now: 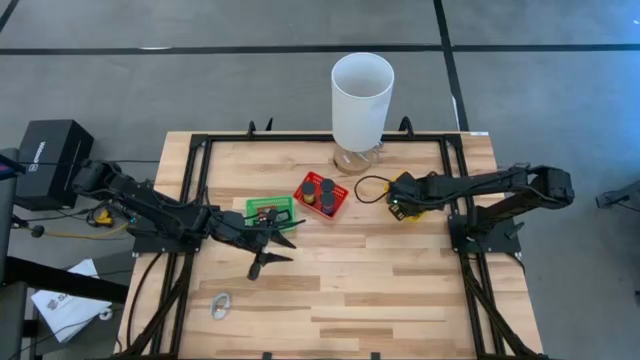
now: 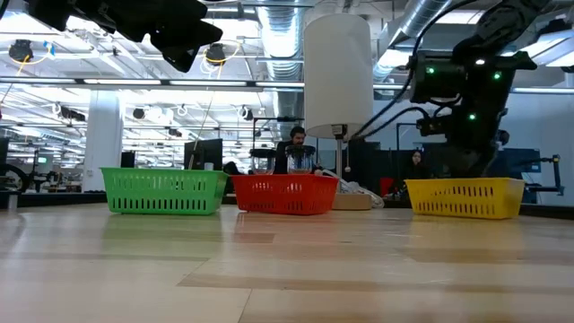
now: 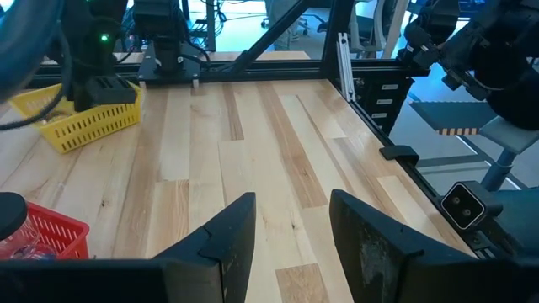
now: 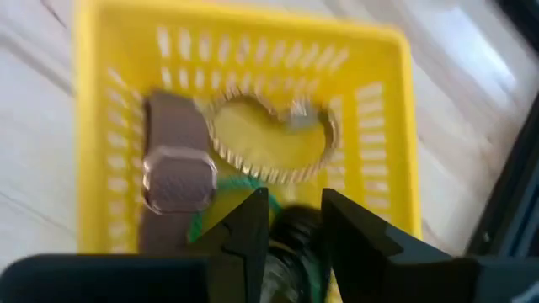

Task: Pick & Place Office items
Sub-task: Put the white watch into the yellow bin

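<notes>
Left gripper [image 1: 283, 232]: hangs over the middle of the tabletop [image 1: 400, 290], just off the green basket's near side; its fingers [image 3: 221, 244] stand spread with bare wood showing in the gap, nothing between them.
Right gripper [image 1: 398, 207]: poised over the yellow basket [image 4: 370, 101], pointing down into it; a narrow gap shows between its fingers [image 4: 244, 231], and whether they pinch anything I cannot tell.
Yellow basket contents: a pale scalloped band loop [image 4: 274, 139] lies on the floor of the basket; beside it a brownish strip with a silvery clip [image 4: 175, 181]; a green band [image 4: 206, 215] and a dark round piece [image 4: 290, 240] sit right at the right gripper's fingertips, blurred.
Red basket [image 1: 322, 195]: between the green and yellow baskets, toward the far edge of the tabletop; jars with dark round lids [image 1: 319, 188] stand in it.
Green basket [image 1: 268, 210]: left of the red one; small red pieces [image 1: 268, 212] show inside.
Black loop [image 1: 371, 188]: the right arm's own cable, looping out in the air between the red basket and the right gripper.
Silvery clip on the table [image 1: 220, 305]: alone near the front left corner of the tabletop.
White cylinder [image 1: 361, 100]: upright at the middle of the far edge.
Background: a person [image 2: 296, 148] sits behind the red basket in the low view.
</notes>
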{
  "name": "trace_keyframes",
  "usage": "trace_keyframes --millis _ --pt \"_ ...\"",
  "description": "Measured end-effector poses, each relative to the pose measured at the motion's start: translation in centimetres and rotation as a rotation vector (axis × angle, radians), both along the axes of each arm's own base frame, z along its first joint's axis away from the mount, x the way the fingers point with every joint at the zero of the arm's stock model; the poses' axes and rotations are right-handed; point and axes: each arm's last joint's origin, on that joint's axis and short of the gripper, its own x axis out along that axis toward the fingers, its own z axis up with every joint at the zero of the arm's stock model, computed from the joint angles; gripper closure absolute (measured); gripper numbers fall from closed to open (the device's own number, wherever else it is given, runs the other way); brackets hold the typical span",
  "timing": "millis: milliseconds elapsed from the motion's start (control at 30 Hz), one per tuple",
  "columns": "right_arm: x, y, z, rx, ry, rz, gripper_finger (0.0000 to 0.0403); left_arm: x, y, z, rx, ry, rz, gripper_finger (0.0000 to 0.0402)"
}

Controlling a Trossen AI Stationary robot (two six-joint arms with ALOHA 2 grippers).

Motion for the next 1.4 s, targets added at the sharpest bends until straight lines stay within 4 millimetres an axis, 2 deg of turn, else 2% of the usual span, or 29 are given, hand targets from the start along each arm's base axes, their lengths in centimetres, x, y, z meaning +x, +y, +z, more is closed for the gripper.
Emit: trace_keyframes --millis 200,400,533,667,900,1033,1133,1267,1400 --pt "0.7 -0.1 0.4 -0.022 -0.035 0.039 0.0301 0.0 0.0 0.0 0.000 0.000 0.000 0.0253" --pt "2.4 -0.2 3.0 -0.049 -0.137 0.053 0.0301 0.0 0.0 0.0 -0.005 0.001 0.000 0.0253" --pt "3.6 1.0 4.5 -0.056 -0.192 0.113 0.0301 0.0 0.0 0.0 -0.057 0.012 0.016 0.0253" --pt "4.5 3.0 5.7 -0.046 -0.234 0.214 0.0301 -0.1 -0.2 0.0 -0.102 0.022 0.022 0.0253" --pt "5.4 9.1 7.2 0.038 -0.305 0.662 0.0301 -0.3 -1.1 0.0 -0.109 0.024 -0.016 0.0253" --pt "5.6 12.3 7.9 -0.032 -0.339 0.967 0.0301 -0.5 -1.7 0.1 -0.154 0.029 -0.029 0.0253" --pt "5.7 14.0 8.1 -0.055 -0.398 1.171 0.0301 -0.7 -1.9 0.1 -0.172 0.037 -0.036 0.0257" --pt "5.4 14.3 8.1 0.022 -0.506 1.345 0.0301 -0.9 -2.0 -0.4 -0.209 0.112 -0.047 0.0272" --pt "4.4 12.4 7.4 0.070 -0.567 1.300 0.0301 -1.9 -1.7 -1.3 -0.254 0.289 -0.024 0.0293"
